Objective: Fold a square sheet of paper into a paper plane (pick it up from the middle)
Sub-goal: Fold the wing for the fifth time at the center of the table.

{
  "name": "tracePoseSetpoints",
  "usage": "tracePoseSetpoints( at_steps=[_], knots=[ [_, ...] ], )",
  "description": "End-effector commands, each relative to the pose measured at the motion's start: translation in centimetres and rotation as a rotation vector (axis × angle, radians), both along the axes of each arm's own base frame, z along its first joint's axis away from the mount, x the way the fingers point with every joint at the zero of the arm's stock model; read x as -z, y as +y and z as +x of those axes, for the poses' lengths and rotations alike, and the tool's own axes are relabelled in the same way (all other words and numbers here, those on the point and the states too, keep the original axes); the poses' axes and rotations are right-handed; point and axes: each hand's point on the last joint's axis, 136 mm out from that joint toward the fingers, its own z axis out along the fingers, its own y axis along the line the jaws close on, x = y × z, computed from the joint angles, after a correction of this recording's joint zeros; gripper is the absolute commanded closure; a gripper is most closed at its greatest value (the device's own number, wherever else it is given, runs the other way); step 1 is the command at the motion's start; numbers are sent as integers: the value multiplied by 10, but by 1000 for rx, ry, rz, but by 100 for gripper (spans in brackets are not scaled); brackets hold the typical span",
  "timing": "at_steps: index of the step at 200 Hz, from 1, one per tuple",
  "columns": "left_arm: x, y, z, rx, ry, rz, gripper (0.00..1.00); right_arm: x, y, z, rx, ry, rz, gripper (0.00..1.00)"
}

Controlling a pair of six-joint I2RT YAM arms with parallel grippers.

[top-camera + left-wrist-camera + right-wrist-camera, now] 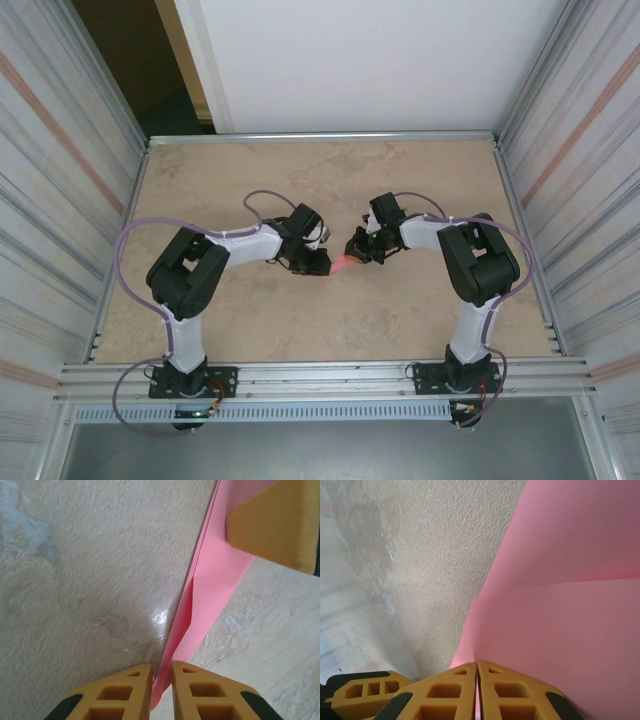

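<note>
1. At the middle of the table (300, 180), seen from above, the left gripper (318, 262) and right gripper (360, 250) meet tip to tip. The sheet of paper (344, 262) is a small pink patch between them. The finger gaps are too small to judge from here.
2. From the left wrist, the left gripper (161, 672) has its fingers (125, 690) nearly together, with the near end of the sheet of paper (210, 585) pinched in the narrow slot. The paper runs far-right as a folded strip, raised off the table, towards another yellow finger (270, 520), probably the right gripper's.
3. From the right wrist, the right gripper (477, 667) has its fingers (520, 700) pressed shut on the sheet of paper (560, 610), which fans out to the right with one crease across it.
4. The paper looks feather-light, floppy and easy to tear or crumple. It should be safest held at a doubled, creased edge.
</note>
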Motion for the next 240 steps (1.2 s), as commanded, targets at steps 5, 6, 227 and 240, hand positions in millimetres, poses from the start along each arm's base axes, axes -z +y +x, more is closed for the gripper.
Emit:
tracePoseSetpoints(
  at_steps=[5, 6, 227, 240],
  knots=[
    [26, 9, -12, 6, 72, 56, 84, 39, -32, -22, 59, 124, -174, 87],
    [26, 9, -12, 6, 74, 56, 84, 38, -32, -21, 58, 122, -171, 87],
    [36, 9, -17, -5, 119, 54, 86, 0, 27, -24, -91, -36, -53, 93],
    [36, 9, -17, -6, 122, 52, 86, 3, 24, -23, -85, -30, -60, 93]
  ],
)
